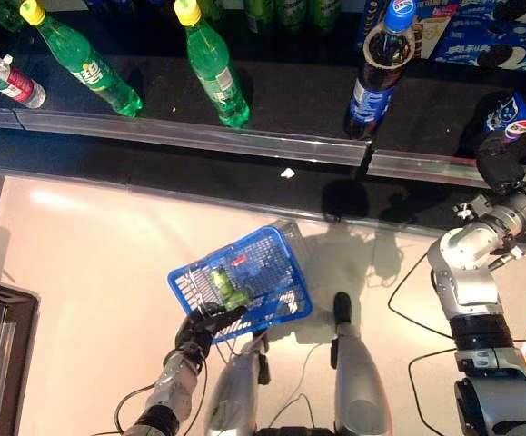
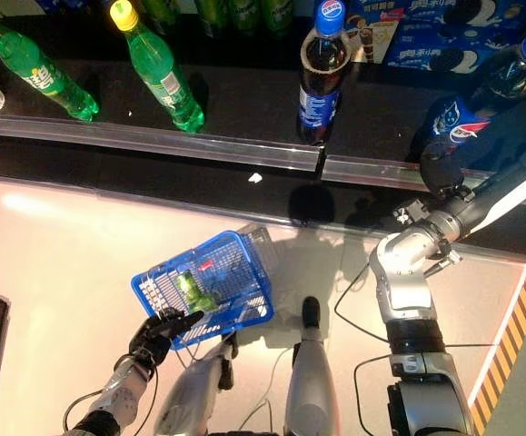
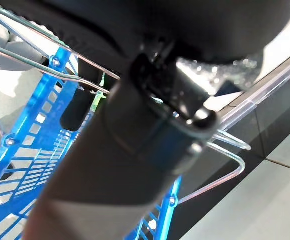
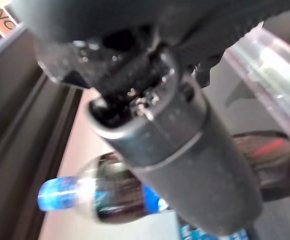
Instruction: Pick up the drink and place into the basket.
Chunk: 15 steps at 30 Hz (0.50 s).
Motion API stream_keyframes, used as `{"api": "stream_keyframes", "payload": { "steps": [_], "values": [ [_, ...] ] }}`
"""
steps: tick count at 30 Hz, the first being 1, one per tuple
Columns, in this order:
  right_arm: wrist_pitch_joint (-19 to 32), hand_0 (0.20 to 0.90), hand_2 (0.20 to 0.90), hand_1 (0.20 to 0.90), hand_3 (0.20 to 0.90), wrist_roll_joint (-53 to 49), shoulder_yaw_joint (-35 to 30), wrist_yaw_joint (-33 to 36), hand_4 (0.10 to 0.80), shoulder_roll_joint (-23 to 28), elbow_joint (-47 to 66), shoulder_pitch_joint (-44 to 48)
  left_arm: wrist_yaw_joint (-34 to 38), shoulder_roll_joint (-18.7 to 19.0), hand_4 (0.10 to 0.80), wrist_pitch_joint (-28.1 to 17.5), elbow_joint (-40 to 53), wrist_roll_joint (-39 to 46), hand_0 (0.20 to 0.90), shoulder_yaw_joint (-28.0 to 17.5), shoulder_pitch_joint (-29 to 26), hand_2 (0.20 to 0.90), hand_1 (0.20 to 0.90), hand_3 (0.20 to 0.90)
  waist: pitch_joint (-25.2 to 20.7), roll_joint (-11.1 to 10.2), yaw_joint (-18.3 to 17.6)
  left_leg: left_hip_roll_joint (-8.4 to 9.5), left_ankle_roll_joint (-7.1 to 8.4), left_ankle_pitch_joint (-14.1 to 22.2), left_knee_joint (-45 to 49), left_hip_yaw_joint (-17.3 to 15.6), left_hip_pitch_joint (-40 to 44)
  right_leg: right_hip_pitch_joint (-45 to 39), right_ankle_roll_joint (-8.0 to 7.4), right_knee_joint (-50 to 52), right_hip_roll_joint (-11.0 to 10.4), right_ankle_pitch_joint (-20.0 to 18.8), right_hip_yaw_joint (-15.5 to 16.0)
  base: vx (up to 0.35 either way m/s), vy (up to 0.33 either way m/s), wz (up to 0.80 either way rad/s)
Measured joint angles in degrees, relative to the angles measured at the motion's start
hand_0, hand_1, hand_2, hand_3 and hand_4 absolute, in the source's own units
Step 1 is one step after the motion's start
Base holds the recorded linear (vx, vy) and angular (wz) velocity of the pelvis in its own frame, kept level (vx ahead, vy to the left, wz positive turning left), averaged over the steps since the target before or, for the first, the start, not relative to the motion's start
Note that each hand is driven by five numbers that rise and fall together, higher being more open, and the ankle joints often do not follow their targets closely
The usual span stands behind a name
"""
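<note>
The cola bottle point(image 2: 458, 109) stands on the shelf point(image 2: 199, 145), the right hand point(image 2: 440, 168) open beside it — grip, then lift straight up before swinging away. The blue basket point(image 1: 244, 282), well below the shelf, hangs from the clenched left hand point(image 1: 199, 329) — keep it level.
</note>
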<state>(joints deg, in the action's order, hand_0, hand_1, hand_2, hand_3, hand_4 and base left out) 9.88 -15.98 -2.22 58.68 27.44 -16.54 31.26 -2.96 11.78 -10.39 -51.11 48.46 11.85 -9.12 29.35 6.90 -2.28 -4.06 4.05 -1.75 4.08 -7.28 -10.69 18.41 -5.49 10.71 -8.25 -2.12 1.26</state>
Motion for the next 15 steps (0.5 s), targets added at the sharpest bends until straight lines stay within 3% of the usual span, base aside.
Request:
{"api": "stream_keyframes", "payload": {
  "steps": [15],
  "values": [
    [-1.54, 0.900, 0.900, 0.900, 0.900, -1.97, 0.07, -0.11, 0.800, 4.89, -6.15, 7.94, -0.26, -0.10, 0.100, 0.37, 0.37, 1.31, 0.300, 1.26, -1.01, 0.300, 0.300, 0.200, 0.92, 1.98, 2.10, 0.36, -0.03, -0.03, 0.03, 0.40, -1.15, 1.21, -0.07, 0.24, -0.23, -0.06, -0.01, 0.000, 0.000, 0.00]
  ]
}}
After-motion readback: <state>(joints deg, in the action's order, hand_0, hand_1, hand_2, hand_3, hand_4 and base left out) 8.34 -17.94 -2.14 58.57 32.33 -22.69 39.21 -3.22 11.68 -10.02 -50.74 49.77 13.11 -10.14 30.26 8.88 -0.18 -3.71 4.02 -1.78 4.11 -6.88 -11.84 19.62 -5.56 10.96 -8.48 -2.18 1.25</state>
